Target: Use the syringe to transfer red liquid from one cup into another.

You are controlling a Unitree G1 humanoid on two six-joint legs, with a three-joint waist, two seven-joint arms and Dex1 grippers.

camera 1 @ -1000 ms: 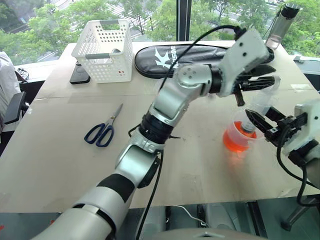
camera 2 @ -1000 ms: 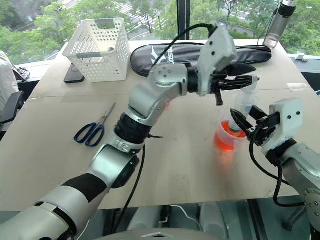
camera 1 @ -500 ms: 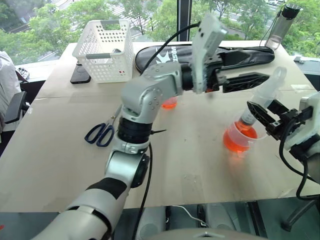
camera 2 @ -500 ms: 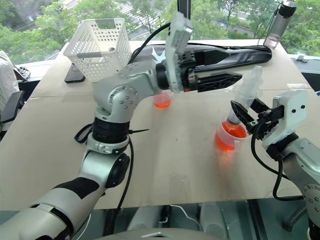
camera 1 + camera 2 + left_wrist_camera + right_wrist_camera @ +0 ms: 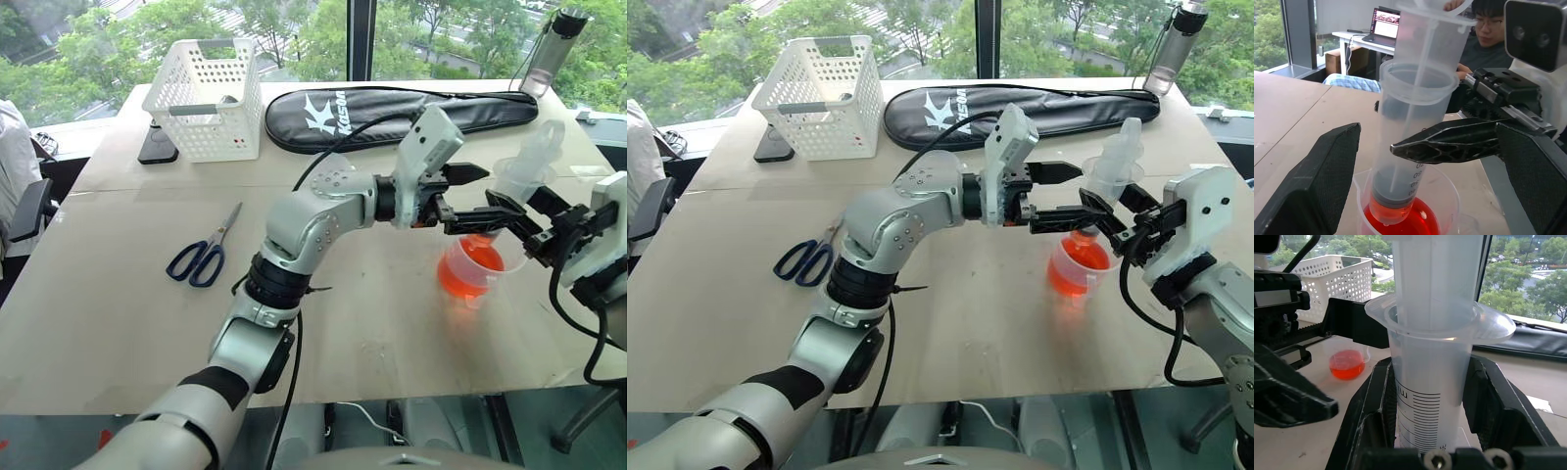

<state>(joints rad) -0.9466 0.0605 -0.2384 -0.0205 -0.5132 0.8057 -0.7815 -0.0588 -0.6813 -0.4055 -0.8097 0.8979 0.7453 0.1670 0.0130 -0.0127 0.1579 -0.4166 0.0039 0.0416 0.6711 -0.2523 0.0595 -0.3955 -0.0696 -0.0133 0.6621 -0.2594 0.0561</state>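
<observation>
- The syringe [image 5: 1107,186] stands nearly upright, tilted slightly, its long axis running from the plunger top down to the tip, which dips into the red liquid [image 5: 1078,272] in the handled beaker [image 5: 472,271] on the counter [image 5: 118,294] in front of the robot's right side.
- The right claw [image 5: 1112,217] is clenched on the syringe barrel: the right wrist view has the barrel [image 5: 1432,382] seated between the two black fingers [image 5: 1369,421], just below the flange.
- The left claw [image 5: 477,196] is released, its fingers spread wide and pointing level toward the right, so that the syringe lies straight ahead of it, between or just past the fingertips. In the left wrist view one finger [image 5: 1312,181] sits to one side of the barrel and the other [image 5: 1528,166] to the far side, neither touching it.
- The coming move, as I judge it, turns on this: the plunger rises above the flange, higher than the left claw's line, so the left claw, the free one nearest the plunger, would need to take it and draw it along the syringe's upright axis.
- The small cup [image 5: 1347,364], also holding red liquid, sits well apart, nearer the white basket [image 5: 208,98].
- Readable writing: black graduation lines and "ml" on the barrel [image 5: 1400,392]; a white logo on the black bag [image 5: 326,110], its lettering too small to read.
</observation>
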